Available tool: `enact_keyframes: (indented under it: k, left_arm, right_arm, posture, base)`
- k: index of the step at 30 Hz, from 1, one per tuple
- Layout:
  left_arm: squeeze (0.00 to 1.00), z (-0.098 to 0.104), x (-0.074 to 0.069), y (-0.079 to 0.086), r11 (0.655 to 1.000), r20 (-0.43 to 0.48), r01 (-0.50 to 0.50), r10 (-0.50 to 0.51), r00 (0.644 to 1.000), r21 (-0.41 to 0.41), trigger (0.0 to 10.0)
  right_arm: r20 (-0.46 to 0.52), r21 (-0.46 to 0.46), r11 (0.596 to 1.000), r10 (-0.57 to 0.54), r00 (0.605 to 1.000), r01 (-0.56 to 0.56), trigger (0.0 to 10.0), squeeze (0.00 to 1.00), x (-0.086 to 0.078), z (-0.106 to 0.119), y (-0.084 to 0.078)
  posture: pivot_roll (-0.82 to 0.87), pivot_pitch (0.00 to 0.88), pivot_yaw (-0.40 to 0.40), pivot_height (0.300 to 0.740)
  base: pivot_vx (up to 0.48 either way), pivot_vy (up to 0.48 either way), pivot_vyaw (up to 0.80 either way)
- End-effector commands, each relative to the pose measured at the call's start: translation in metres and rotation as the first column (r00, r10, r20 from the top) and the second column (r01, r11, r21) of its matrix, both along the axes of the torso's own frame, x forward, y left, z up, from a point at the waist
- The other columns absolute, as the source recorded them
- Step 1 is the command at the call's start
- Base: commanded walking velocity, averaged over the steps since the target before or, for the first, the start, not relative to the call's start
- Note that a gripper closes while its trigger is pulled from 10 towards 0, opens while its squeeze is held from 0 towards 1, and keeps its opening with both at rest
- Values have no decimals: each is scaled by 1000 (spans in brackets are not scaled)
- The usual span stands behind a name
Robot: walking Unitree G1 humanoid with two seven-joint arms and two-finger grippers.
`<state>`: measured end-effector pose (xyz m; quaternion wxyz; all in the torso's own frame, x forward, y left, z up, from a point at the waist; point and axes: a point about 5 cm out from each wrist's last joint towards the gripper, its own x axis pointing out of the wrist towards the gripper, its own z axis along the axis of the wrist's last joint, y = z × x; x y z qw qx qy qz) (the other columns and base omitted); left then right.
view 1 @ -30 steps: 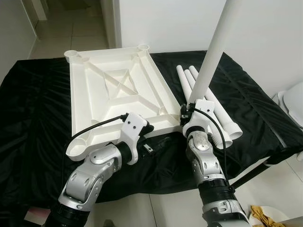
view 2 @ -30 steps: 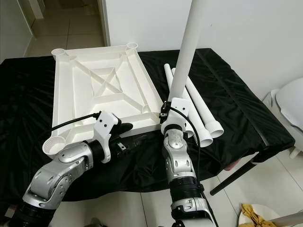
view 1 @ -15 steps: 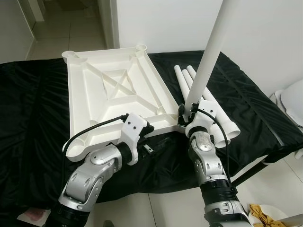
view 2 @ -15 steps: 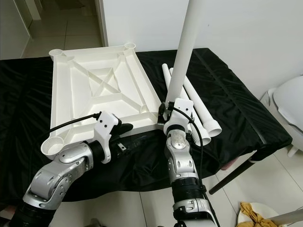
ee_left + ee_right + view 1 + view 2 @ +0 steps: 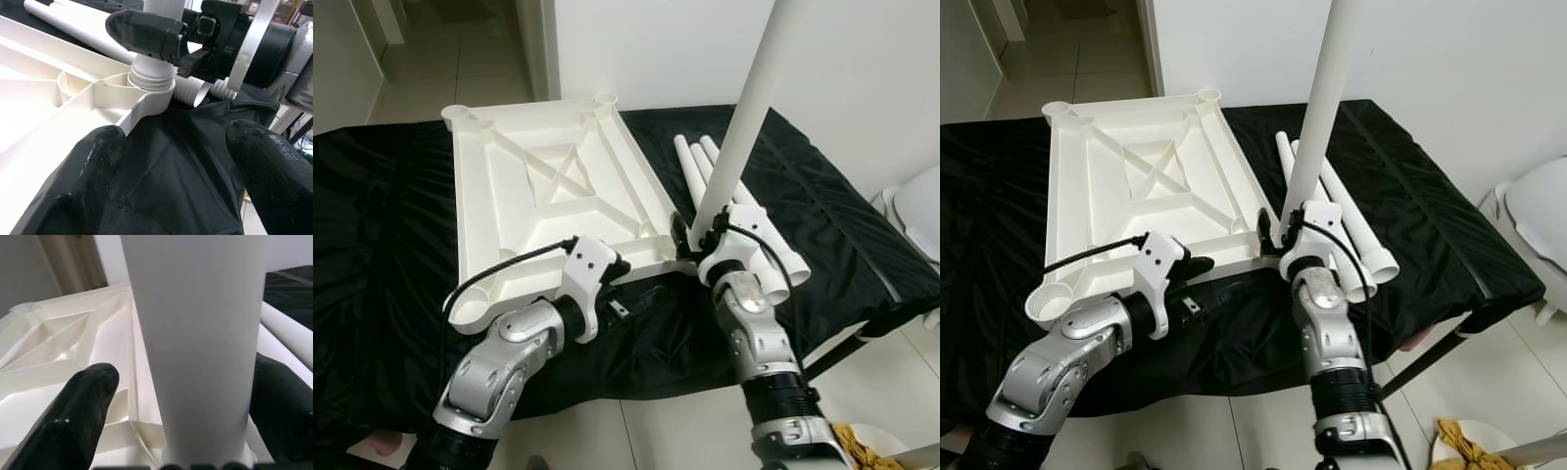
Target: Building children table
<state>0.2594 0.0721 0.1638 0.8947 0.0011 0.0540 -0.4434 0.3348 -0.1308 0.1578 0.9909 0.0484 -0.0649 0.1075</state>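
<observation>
Left wrist view showed our leg [image 5: 155,73] now seated in the near-right socket [image 5: 152,93] of the tabletop [image 5: 548,191]; right gripper [image 5: 703,233] was open around it, left gripper [image 5: 641,297] spread nearby.

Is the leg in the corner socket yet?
In, threads still showing. The leg stands upright in the tabletop corner socket, right gripper open around it.

The upright leg [image 5: 744,117] runs off the top edge; its threaded end seems partly hidden inside the socket [image 5: 151,90].
</observation>
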Motion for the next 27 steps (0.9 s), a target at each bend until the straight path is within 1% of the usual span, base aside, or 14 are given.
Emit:
enact_keyframes:
  k: [1,3,4,5,6,8,9,11,12,16,20,27]
  left_arm:
    - [0,1,-2,0,1000,-1,9,-9,1000,2,10000]
    - [0,1,-1,0,1000,1,7,-7,1000,3,10000]
    - [0,1,-1,0,1000,1,7,-7,1000,3,10000]
    - [0,2,-1,1,1000,1,6,-6,1000,2,10000]
    - [0,2,-1,1,1000,1,6,-6,1000,2,10000]
    - [0,3,0,2,1000,2,4,-4,1000,3,10000]
    - [0,3,0,2,1000,2,4,-4,1000,3,10000]
    - [0,4,1,2,1000,5,1,-1,1000,3,10000]
    - [0,4,1,2,1000,5,1,-1,1000,3,10000]
    - [0,5,2,5,1000,9,-5,5,1000,5,10000]
    - [0,5,1,5,1000,9,-4,4,1000,8,10000]
    - [0,6,1,5,1000,10,-5,4,1000,8,10000]
  right_arm:
    - [-10,-2,999,39,999,-39,10000,0,0,-3,-1]
    - [-5,-73,988,137,991,-137,10000,0,3,-2,-12]
    - [-5,-73,988,137,991,-137,10000,0,3,-2,-12]
    - [-9,-110,979,172,985,-172,10000,0,5,-2,-18]
    - [-9,-110,979,172,985,-172,10000,0,5,-2,-18]
    - [-29,-161,958,236,971,-238,10000,0,9,-4,-26]
    - [-29,-161,958,236,971,-238,10000,0,9,-4,-26]
    - [-47,-186,938,288,956,-292,10000,0,11,-6,-28]
    - [-47,-186,938,288,956,-292,10000,0,11,-6,-28]
    - [-85,-184,900,385,919,-395,10000,0,15,-8,-25]
    - [-102,-195,886,409,907,-421,10000,0,20,-10,-25]
    - [-102,-199,876,427,899,-439,10000,0,25,-9,-26]
  posture:
    - [-39,28,-27,740]
    - [-40,31,-20,740]
    - [-40,31,-20,740]
    - [-41,36,-16,740]
    - [-41,36,-16,740]
    - [-38,39,-9,740]
    - [-38,39,-9,740]
    - [-34,40,-7,740]
    - [-34,40,-7,740]
    - [-30,39,0,740]
    - [-26,39,0,740]
    - [-19,40,-3,740]
  base:
    - [0,0,0]
    - [0,0,0]
    - [0,0,0]
    - [0,0,0]
    - [0,0,0]
    - [0,0,0]
    - [0,0,0]
    - [0,0,0]
    - [0,0,0]
    - [0,0,0]
    - [0,0,0]
    - [0,0,0]
